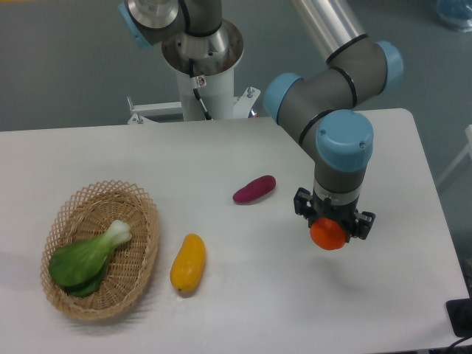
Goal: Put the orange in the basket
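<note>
At the right side of the smooth white surface (243,273), the gripper (332,230) points down, jaws pinching the round glossy orange (328,234), held well above the top. Far left sits the oval woven wicker basket (144,247), holding a leafy green bok choy (88,258). Just beside its right rim, an elongated yellow mango (188,263); an oblong purple vegetable (254,189) lies mid-surface.

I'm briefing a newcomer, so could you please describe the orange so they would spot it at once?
Follow the robot arm to the gripper over the table's right side. The orange sits there between its fingers: a small round orange-red ball, unlike the long yellow fruit and purple vegetable.
</note>
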### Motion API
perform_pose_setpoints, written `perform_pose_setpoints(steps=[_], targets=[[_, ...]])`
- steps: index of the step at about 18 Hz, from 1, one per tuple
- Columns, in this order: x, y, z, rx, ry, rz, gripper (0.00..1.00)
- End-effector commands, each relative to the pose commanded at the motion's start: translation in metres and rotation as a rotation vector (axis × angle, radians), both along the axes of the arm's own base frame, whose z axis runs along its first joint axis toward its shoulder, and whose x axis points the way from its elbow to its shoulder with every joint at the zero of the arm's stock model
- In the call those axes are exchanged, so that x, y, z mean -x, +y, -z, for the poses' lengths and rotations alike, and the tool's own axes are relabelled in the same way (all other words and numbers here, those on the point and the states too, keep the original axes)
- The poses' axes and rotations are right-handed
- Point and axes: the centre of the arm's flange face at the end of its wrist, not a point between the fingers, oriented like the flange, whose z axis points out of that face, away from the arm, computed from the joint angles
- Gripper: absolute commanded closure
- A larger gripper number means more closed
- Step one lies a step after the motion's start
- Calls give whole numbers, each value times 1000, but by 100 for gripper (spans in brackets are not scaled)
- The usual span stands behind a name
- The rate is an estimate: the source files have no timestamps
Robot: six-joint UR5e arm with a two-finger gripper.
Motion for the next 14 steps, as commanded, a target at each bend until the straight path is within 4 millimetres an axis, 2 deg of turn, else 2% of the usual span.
perform_pose_setpoints(steps=[14], targets=[[-4, -3, 5, -5, -16, -11, 34]])
